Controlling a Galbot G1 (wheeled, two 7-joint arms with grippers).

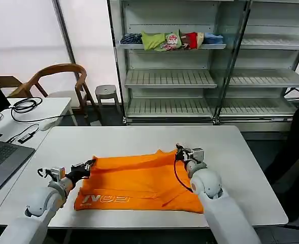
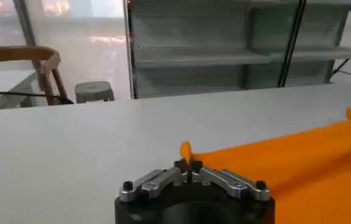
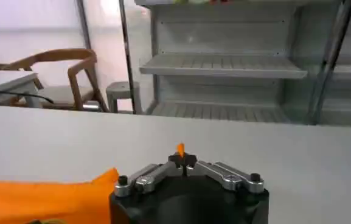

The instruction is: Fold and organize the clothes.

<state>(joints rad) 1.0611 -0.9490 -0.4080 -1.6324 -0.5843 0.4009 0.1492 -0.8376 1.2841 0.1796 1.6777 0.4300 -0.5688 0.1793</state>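
Holding T-shirt [image 1: 139,183] far edge: left gripper [image 1: 90,165], right gripper [image 1: 179,151], fingers pinched on cloth.
I see its long axis running between them, body lying toward me on surface [image 1: 139,137].

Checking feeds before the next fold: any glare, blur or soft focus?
Head view: evenly lit and sharp, T-shirt lettering visible, bright backlit wall behind. Left wrist view: left gripper crisp, shelves soft and hazy. Right wrist view: right gripper crisp, background mildly soft.

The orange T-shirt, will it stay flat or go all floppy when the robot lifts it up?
Probably floppy: the bright orange cotton T-shirt already lies wrinkled and folded over on the white table. It likely sags between the left gripper and right gripper, both pinching its far edge. It looks light and unlikely to slip free.
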